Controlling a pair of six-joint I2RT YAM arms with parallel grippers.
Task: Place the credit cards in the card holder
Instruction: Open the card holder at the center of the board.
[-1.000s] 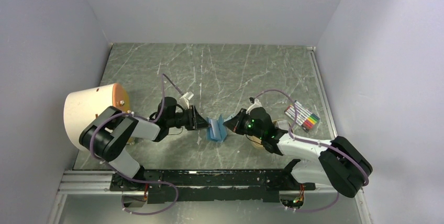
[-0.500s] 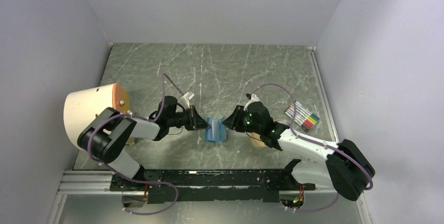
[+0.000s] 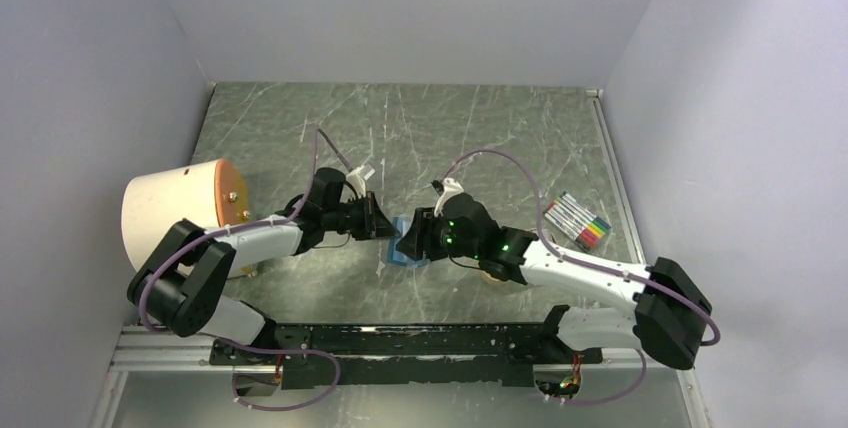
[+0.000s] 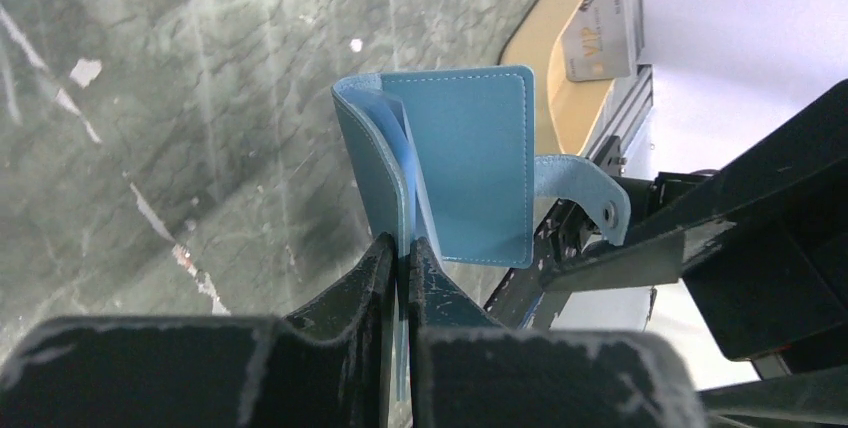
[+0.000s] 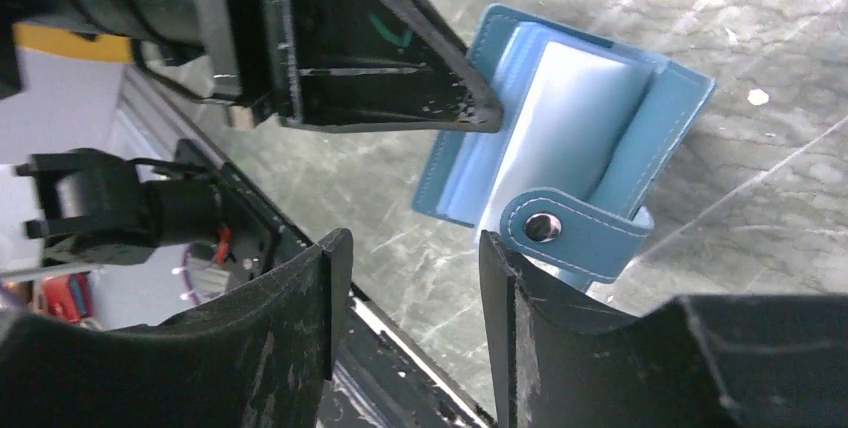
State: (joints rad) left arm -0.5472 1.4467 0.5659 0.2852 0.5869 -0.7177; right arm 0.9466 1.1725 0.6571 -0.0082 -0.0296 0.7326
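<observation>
The teal-blue card holder [image 3: 401, 258] is held half open above the table between both arms. My left gripper [image 4: 402, 246] is shut on the edge of one of its flaps [image 4: 375, 163]. The other flap [image 4: 470, 158] and the snap tab [image 4: 585, 193] hang free. My right gripper [image 5: 410, 258] is open right beside the tab [image 5: 560, 233], with nothing between its fingers. The holder's pale inside [image 5: 565, 98] faces the right wrist camera. Credit cards [image 4: 600, 23] lie in the tan tray [image 4: 545, 58] behind the holder; in the top view my right arm hides them.
A pack of coloured markers [image 3: 578, 221] lies at the right. A large cream cylinder [image 3: 175, 213] lies at the left beside my left arm. The tan tray [image 3: 492, 271] peeks out under my right forearm. The black base rail [image 3: 400, 343] runs along the near edge.
My right gripper has opened, let go of the card holder and moved left over it. My left gripper has shut on the holder's flap and risen slightly.
</observation>
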